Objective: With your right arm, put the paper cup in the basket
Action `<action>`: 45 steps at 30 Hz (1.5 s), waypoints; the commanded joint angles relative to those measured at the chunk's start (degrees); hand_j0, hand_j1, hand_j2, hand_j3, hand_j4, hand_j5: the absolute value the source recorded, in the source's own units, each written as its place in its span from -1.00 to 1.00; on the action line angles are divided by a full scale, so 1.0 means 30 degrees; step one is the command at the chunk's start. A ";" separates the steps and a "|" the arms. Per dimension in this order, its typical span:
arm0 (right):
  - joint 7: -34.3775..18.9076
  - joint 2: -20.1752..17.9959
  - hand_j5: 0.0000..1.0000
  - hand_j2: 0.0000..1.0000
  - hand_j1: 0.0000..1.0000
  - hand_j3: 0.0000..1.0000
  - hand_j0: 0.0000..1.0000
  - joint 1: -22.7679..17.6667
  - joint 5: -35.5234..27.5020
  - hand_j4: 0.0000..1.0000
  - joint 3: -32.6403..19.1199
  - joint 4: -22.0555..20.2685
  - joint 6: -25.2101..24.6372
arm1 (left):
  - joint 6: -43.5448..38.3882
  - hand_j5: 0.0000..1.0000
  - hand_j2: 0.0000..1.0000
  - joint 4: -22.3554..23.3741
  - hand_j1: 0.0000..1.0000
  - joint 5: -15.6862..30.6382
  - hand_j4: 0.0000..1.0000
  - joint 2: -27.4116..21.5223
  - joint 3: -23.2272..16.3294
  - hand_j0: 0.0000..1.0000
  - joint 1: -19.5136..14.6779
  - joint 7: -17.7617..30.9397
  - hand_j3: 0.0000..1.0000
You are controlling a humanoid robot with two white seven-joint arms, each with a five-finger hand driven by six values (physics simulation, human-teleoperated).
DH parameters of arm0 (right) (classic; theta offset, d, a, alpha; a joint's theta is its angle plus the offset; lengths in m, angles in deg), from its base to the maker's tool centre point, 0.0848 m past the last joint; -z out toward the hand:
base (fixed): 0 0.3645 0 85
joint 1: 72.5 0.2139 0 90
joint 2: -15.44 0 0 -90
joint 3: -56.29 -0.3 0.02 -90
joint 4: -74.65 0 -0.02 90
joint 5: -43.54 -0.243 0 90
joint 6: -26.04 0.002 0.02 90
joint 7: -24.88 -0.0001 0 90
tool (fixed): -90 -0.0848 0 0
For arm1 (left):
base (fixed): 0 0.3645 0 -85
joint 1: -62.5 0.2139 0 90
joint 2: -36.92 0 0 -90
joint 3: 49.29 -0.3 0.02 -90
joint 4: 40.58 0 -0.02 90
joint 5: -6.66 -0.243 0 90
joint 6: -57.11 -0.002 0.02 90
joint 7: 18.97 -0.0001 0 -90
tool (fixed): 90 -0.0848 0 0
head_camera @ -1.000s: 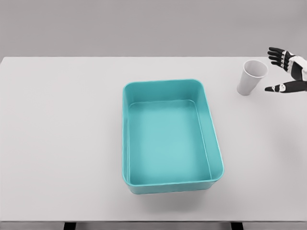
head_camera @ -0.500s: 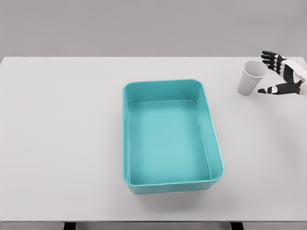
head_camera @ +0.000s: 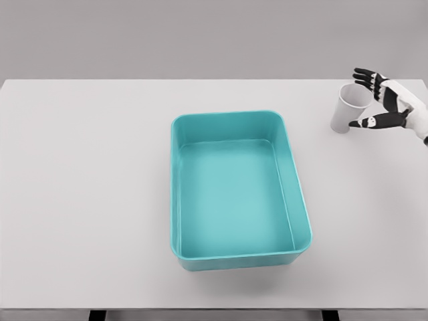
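A white paper cup (head_camera: 348, 110) stands upright on the table at the far right, well right of and behind the basket. My right hand (head_camera: 366, 99) reaches in from the right edge, fingers spread around the cup's right side: the upper fingers (head_camera: 364, 75) lie at the rim, the thumb (head_camera: 364, 123) low by the base. The hand is open and not closed on the cup. The teal rectangular basket (head_camera: 175, 200) sits in the middle of the table, with nothing inside. My left arm does not show.
The white table (head_camera: 80, 187) spreads wide on the left and in front of the basket. Its front edge runs along the bottom of the view. A grey wall lies behind.
My right hand has moved left, from clear of the cup to framing its right side. The cup and basket have not moved.
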State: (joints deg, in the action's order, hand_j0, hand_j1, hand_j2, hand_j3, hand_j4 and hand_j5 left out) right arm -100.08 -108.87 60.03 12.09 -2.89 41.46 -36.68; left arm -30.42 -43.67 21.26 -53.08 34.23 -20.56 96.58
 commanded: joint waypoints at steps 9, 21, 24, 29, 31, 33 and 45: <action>-0.0012 0.0420 0.99 0.99 0.99 0.99 0.99 0.0147 0.0202 0.99 0.0010 -0.0129 -0.0068 | -0.0001 1.00 1.00 0.0002 1.00 -0.0002 1.00 -0.0001 -0.0010 1.00 0.0029 0.0007 1.00; -0.0012 0.0391 0.43 0.43 0.43 0.43 0.43 0.0205 0.0172 0.43 -0.0048 -0.0187 0.0049 | -0.0001 1.00 1.00 0.0002 1.00 -0.0002 1.00 -0.0001 -0.0010 1.00 0.0029 0.0007 1.00; -0.0012 0.0361 0.43 0.43 0.43 0.43 0.43 0.0234 0.0172 0.43 -0.0165 -0.0217 0.0049 | -0.0001 1.00 1.00 0.0002 1.00 -0.0002 1.00 -0.0001 -0.0010 1.00 0.0029 0.0007 1.00; -0.0012 0.0215 0.35 0.35 0.35 0.35 0.35 0.0234 0.0114 0.35 -0.0165 -0.0246 0.0547 | -0.0001 1.00 1.00 0.0002 1.00 -0.0002 1.00 -0.0001 -0.0010 1.00 0.0029 0.0007 1.00; -0.0012 0.0156 0.30 0.30 0.30 0.30 0.30 0.0234 0.0114 0.30 -0.0165 -0.0246 0.0752 | -0.0001 1.00 1.00 0.0002 1.00 -0.0002 1.00 -0.0001 -0.0010 1.00 0.0029 0.0007 1.00; -0.0012 0.0156 0.29 0.29 0.29 0.29 0.29 0.0234 0.0114 0.29 -0.0165 -0.0275 0.0957 | -0.0001 1.00 1.00 0.0002 1.00 -0.0002 1.00 -0.0001 -0.0010 1.00 0.0029 0.0007 1.00; -0.0012 -0.0195 0.34 0.34 0.34 0.34 0.34 0.0147 0.2047 0.34 -0.2392 -0.3526 0.1309 | -0.0001 1.00 1.00 0.0002 1.00 -0.0002 1.00 -0.0001 -0.0010 1.00 0.0029 0.0007 1.00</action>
State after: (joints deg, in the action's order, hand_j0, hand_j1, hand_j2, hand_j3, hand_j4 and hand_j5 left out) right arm -100.13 -109.11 60.47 17.69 -9.38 33.03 -32.97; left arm -30.42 -43.65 21.26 -53.08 34.23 -20.47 96.58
